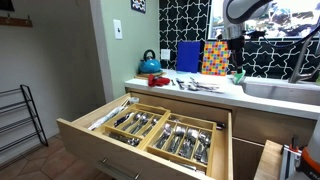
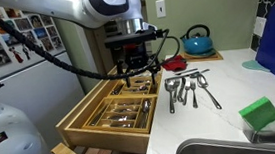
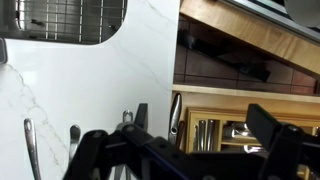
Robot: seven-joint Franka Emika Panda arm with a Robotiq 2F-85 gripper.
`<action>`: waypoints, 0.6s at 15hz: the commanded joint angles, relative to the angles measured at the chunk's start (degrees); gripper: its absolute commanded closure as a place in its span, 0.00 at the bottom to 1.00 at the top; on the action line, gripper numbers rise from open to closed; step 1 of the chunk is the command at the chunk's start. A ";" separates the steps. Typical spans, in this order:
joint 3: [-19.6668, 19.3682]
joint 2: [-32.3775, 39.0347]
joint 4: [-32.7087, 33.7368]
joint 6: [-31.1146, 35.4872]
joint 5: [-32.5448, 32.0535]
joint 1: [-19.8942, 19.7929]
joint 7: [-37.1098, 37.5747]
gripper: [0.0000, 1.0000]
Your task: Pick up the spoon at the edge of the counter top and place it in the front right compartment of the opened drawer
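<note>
Spoon (image 3: 176,112) is lying right at the edge of the tabletop (image 3: 90,80), its length running along that edge, just beside the drop into the open drawer. In an exterior view the spoon (image 2: 170,90) is sitting as the piece nearest the edge, with the other cutlery (image 2: 197,90) lying near it further in on the slab. From across the drawer (image 1: 85,140) the pieces are too small to tell apart.

Tool (image 3: 180,155) is hanging above the spoon, not touching it. Its fingers (image 3: 95,150) are standing spread wide and gripping nothing. In an exterior view the tool (image 2: 137,67) is hovering over the line where the tabletop (image 2: 212,121) meets the drawer (image 2: 102,125).

Judgement: the step in hand is the descent onto the spoon; the task is at its start.

Notes for doing this well:
- The handle is looking off-centre, over by the left finger; centre the fingers on it before lowering.
- The spoon is thin, hard and flat on a smooth slab, so the pads are needing to come almost down to the surface before closing.
- One finger is likely passing outside the edge. Any sideways nudge is risking the spoon sliding off and dropping in the wrong place.
- Keep clear of the neighbouring cutlery.
- Lift straight up before travelling. The cutlery trays (image 1: 157,128) are already holding pieces, so release low over the front right compartment.
</note>
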 commanded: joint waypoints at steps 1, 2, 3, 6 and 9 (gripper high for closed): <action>-0.39 3.01 -0.07 8.94 0.55 -2.04 3.97 0.00; -0.31 4.16 0.20 10.87 2.56 -2.46 7.18 0.00; -0.18 5.06 0.00 13.95 3.01 -2.65 8.79 0.00; -0.32 8.19 0.25 18.83 5.31 -2.70 11.13 0.00; 0.62 7.87 0.16 18.05 4.56 -3.10 10.31 0.00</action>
